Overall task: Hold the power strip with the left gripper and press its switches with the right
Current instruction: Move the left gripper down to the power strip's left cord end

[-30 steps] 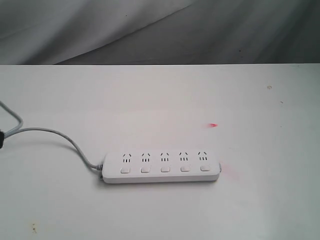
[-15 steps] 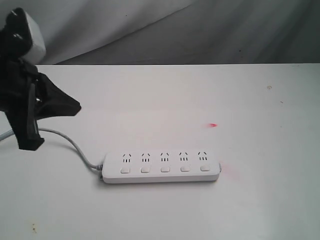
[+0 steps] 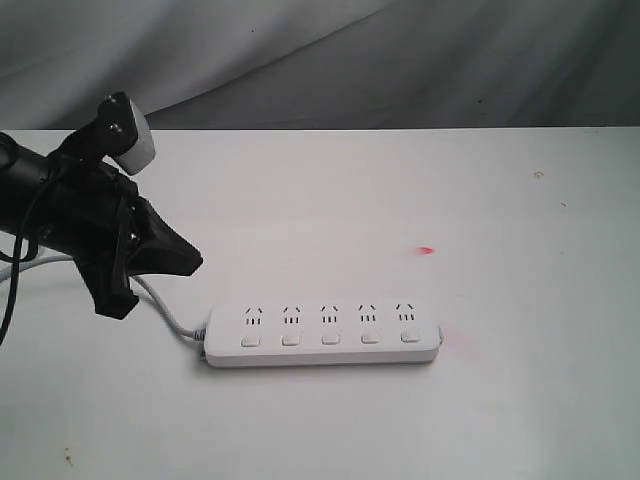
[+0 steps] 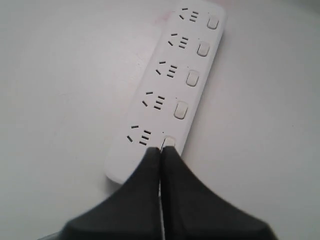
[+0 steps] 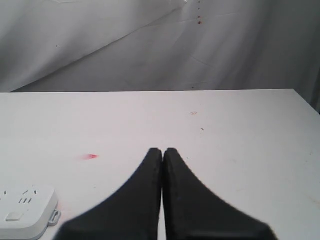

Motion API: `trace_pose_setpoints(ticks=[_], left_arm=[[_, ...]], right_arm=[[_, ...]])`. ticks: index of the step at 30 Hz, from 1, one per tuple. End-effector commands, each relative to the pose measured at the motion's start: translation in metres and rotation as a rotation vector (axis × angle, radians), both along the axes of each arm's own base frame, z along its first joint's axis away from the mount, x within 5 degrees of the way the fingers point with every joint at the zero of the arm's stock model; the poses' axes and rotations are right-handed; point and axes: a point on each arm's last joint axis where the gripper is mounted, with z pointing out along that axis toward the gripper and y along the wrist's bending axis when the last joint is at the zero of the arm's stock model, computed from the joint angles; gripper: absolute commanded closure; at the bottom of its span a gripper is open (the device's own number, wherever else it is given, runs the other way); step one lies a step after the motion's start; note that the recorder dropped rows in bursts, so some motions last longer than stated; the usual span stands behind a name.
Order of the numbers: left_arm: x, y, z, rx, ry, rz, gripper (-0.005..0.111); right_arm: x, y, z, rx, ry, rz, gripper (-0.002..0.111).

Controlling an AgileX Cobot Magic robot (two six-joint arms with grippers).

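Observation:
The white power strip (image 3: 322, 335) lies flat on the white table (image 3: 330, 190), its sockets in a row with the switches (image 3: 330, 339) below them. Its grey cable (image 3: 168, 308) runs off to the left. My left gripper (image 3: 195, 265) hangs shut and empty up and to the left of the strip's cable end, not touching it. In the left wrist view its joined tips (image 4: 161, 150) point along the power strip (image 4: 165, 95) and its switches (image 4: 192, 78). My right gripper (image 5: 163, 150) is shut and empty over bare table, with one end of the strip (image 5: 25, 210) off to its side; the exterior view does not show it.
A small red mark (image 3: 427, 250) and a pink smear (image 3: 460, 345) lie on the table near the strip's right end. Grey cloth (image 3: 400, 60) hangs behind the table's far edge. A small speck (image 3: 538, 174) sits at the far right.
My left arm has come into view from the left and moved right and down towards the strip's cable end. The power strip has not moved.

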Motion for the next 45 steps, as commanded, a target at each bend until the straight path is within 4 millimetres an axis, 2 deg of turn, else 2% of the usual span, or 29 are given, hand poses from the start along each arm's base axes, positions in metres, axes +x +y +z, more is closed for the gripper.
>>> trace_pose_setpoints(ticks=[1, 5, 10, 13, 20, 23, 29, 31, 35, 37, 41, 45], left_arm=[[0.002, -0.003, 0.002, -0.019, -0.007, 0.012, 0.106], [0.003, -0.004, 0.003, -0.033, -0.018, 0.013, 0.092], [0.003, -0.004, 0.003, -0.035, -0.015, 0.008, 0.056], [0.004, -0.006, 0.005, -0.068, -0.012, 0.031, 0.040], [0.004, -0.006, 0.006, -0.078, -0.012, 0.038, 0.037], [0.005, -0.005, 0.006, -0.073, -0.021, 0.047, 0.030], [0.008, -0.005, 0.004, -0.057, -0.047, 0.044, 0.030], [0.010, -0.004, 0.001, -0.049, -0.048, 0.048, 0.030], [0.017, -0.003, -0.014, -0.031, -0.023, 0.071, 0.019], [0.019, -0.004, -0.020, -0.028, -0.002, 0.067, 0.017], [0.021, -0.014, -0.032, 0.008, -0.027, -0.010, 0.017], [0.017, -0.030, -0.035, 0.064, -0.138, -0.188, 0.017]], right_arm=[[0.000, -0.001, 0.000, 0.007, -0.010, -0.009, 0.108], [0.000, -0.001, 0.000, 0.007, -0.010, -0.009, 0.108], [0.000, -0.001, 0.000, 0.007, -0.010, -0.009, 0.108], [0.000, -0.001, 0.000, 0.007, -0.010, -0.009, 0.108], [0.000, -0.001, 0.000, 0.007, -0.010, -0.009, 0.108], [0.000, -0.001, 0.000, 0.007, -0.010, -0.009, 0.108], [0.000, -0.001, 0.000, 0.007, -0.010, -0.009, 0.108], [0.000, -0.001, 0.000, 0.007, -0.010, -0.009, 0.108], [0.000, -0.001, 0.000, 0.007, -0.010, -0.009, 0.108], [0.000, -0.001, 0.000, 0.007, -0.010, -0.009, 0.108], [0.000, -0.001, 0.000, 0.007, -0.010, -0.009, 0.108], [0.000, -0.001, 0.000, 0.007, -0.010, -0.009, 0.108]])
